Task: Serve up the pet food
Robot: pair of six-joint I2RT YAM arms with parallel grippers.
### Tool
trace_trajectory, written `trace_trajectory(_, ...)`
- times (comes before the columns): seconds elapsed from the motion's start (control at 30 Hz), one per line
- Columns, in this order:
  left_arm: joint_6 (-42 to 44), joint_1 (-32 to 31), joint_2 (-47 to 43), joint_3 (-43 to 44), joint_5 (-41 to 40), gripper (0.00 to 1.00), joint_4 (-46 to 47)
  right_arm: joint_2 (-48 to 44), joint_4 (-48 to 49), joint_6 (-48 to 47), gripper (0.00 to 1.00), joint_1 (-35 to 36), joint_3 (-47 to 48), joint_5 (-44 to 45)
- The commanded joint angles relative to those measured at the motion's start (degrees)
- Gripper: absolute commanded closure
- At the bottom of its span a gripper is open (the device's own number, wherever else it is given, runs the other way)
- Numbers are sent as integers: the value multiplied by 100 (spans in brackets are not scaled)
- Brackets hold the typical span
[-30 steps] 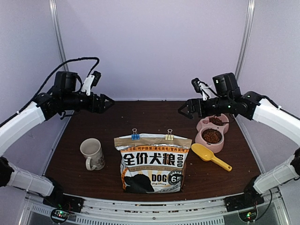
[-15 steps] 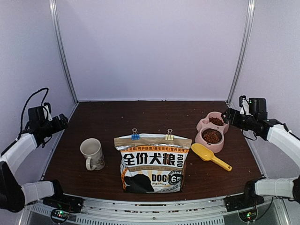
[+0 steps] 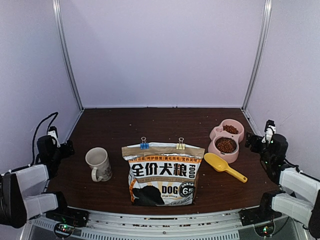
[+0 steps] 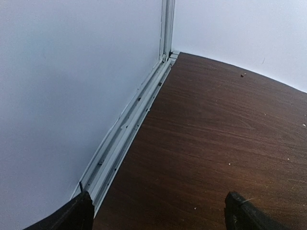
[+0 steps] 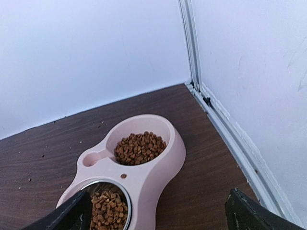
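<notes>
The pet food [image 5: 139, 147] fills both cups of a pink double bowl [image 5: 158, 177] at the table's right [image 3: 219, 132]; the kibble [image 3: 226, 145] shows there from above too. The brown "DOG FOOD" bag [image 3: 162, 175] stands at front centre, shut with two clips. My right gripper [image 5: 158, 213] is open, low beside the bowl, holding nothing; from above the right gripper [image 3: 251, 141] sits at the right edge. My left gripper [image 4: 160, 215] is open over bare wood by the left wall, and the left gripper [image 3: 65, 148] is empty.
A yellow scoop [image 3: 224, 166] lies between the bag and the bowl. A white mug [image 3: 98, 164] stands left of the bag. Pale crumbs [image 4: 242, 74] dot the dark table [image 3: 165, 125]. Aluminium rails [image 4: 129, 124] run along the side walls.
Both arms have dropped from high over the table's back to its left and right edges, folding back toward their bases. Bag, mug, scoop and bowl have not moved.
</notes>
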Motion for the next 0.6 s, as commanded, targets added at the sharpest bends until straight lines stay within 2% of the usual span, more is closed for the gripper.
trace_trajectory(0.0, 437, -83, 640, 210, 167, 2, 1817, 529, 2132, -567, 2, -33, -248, 431)
trace_trajectory(0.1, 626, -100, 1167, 283, 149, 2, 2395, 928, 2390, -573, 3, -35, -293, 445)
trace_trajectory(0.2, 626, -132, 1471, 596, 295, 3, 2323, 1101, 2779, -621, 2, -32, -363, 383)
trace_trajectory(0.27, 574, -163, 1547, 561, 292, 2, 2588, 1129, 2653, -642, 3, -29, -299, 363)
trace_trajectory(0.57, 583, -220, 1573, 631, 150, 2, 2459, 1193, 2629, -709, 3, -32, -265, 385)
